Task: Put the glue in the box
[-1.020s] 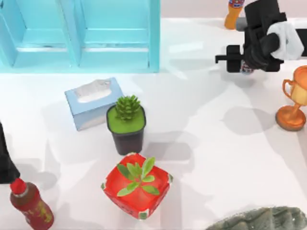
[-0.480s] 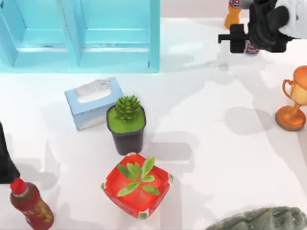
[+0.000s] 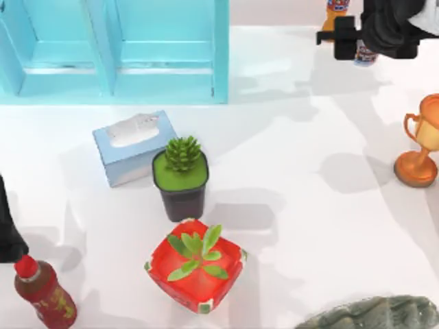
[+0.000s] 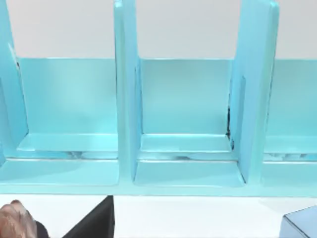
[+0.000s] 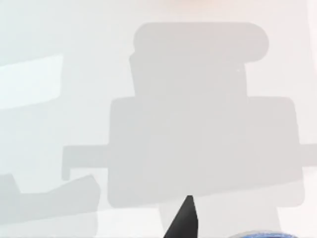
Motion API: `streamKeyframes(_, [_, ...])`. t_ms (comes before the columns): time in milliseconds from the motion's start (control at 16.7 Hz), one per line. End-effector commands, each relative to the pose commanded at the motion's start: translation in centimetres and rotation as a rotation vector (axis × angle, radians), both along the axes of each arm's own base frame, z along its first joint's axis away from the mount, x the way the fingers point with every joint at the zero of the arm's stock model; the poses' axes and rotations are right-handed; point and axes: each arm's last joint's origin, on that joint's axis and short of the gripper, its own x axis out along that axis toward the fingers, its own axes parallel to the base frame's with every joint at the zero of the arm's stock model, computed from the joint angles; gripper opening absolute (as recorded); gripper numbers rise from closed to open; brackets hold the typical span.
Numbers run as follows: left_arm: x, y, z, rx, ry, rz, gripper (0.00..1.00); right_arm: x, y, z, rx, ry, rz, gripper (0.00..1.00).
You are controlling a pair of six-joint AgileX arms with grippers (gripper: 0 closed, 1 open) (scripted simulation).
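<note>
Overhead, the right gripper (image 3: 365, 42) is seen at the far right corner of the table (image 3: 309, 205), with the glue (image 3: 365, 55) showing just beneath it beside the orange bottle (image 3: 334, 15); whether its fingers are clamped on the glue cannot be told. The left arm is parked at the left edge, facing the blue box (image 3: 113, 51)

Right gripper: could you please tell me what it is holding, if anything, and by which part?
The right gripper appears to hold the glue, whose labelled end shows under it; the gripped part is hidden. The left arm is parked at the left.
</note>
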Motion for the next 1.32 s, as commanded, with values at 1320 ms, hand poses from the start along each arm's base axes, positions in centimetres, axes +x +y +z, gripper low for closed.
streamKeyframes(1320, [0.0, 0.0, 0.0, 0.000, 0.000, 0.000, 1.00, -22.4, -26.0, 5.3, 0.016, 0.160, -0.019, 0.00])
